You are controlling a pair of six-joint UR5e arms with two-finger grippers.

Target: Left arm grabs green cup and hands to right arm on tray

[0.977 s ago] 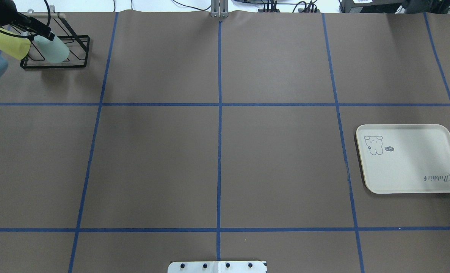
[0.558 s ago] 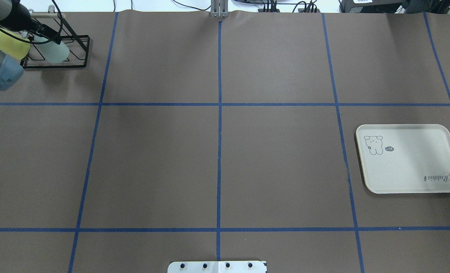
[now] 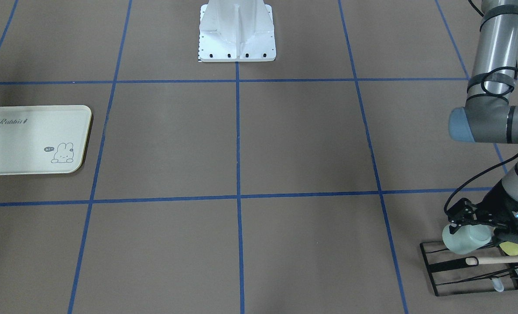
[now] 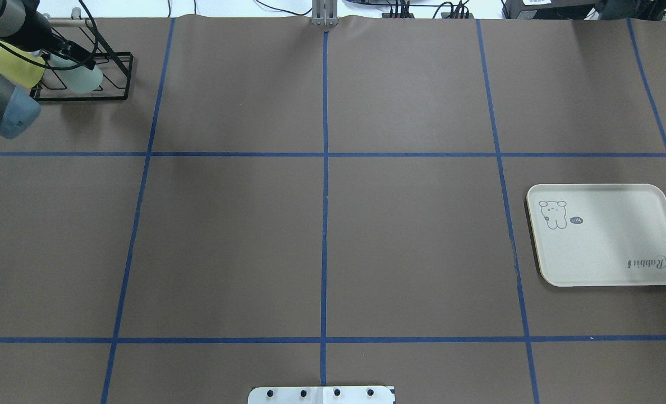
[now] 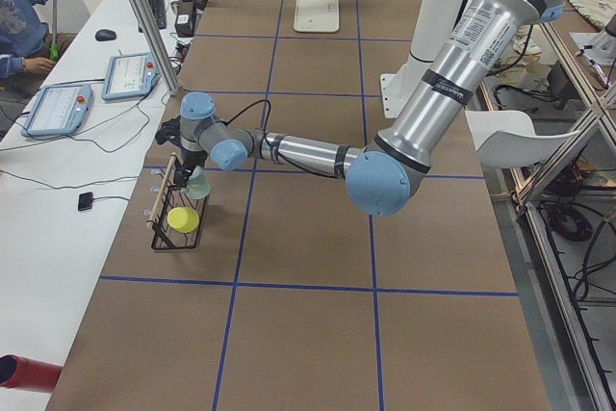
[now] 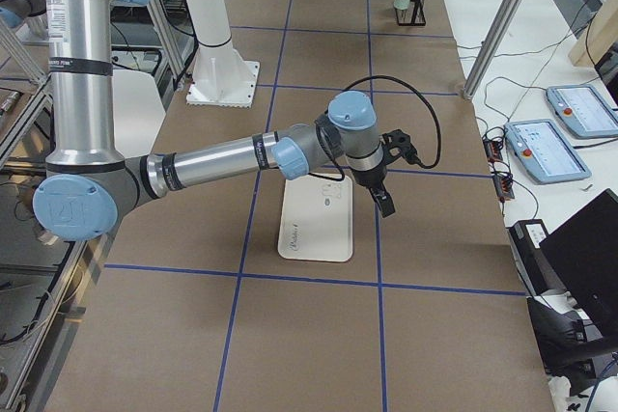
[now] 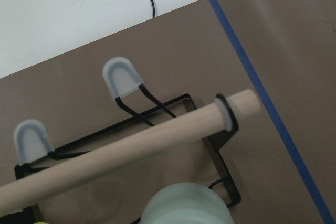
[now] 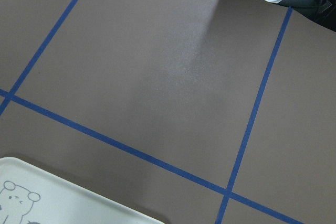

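overhead exterior shows the left arm's pincer [image 4: 68,51] at the black wire rack [image 4: 80,99] in the far left corner of the tabletop [image 4: 232,241]. its fingers sit either side of the green cup [image 4: 84,79], which lies tilted on the rack next to a yellow cup [image 4: 12,64]. whether they clamp it i cannot tell. the tray [image 4: 607,258] lies well apart, on the right. the right pincer [image 6: 387,206] hangs high over the tray, open.
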